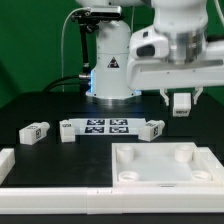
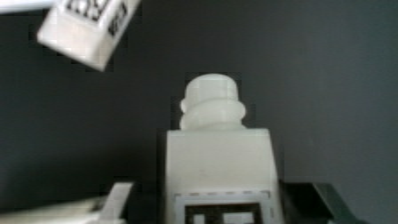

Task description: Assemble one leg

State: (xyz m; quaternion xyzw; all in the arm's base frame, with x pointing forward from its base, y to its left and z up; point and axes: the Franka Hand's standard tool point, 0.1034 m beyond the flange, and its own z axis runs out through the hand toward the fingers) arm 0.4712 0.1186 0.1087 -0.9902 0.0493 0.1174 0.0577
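My gripper (image 1: 181, 97) hangs above the table at the exterior view's right, shut on a white leg (image 1: 181, 105) whose end sticks out below the fingers. In the wrist view the gripper (image 2: 217, 205) holds this leg (image 2: 217, 130) between both fingers (image 2: 118, 200), its tag near the jaws and its rounded tip pointing away. It is held over the dark table, clear of everything. Another leg (image 1: 153, 129) lies below and to the left of it; it also shows in the wrist view (image 2: 86, 30). A third leg (image 1: 35, 131) lies at the exterior view's left.
The marker board (image 1: 105, 126) lies mid-table, with a small white part (image 1: 68, 131) at its left end. The large white square panel (image 1: 165, 175) sits at the front right. A white L-shaped rail (image 1: 40, 200) runs along the front left. The robot base (image 1: 110, 70) stands behind.
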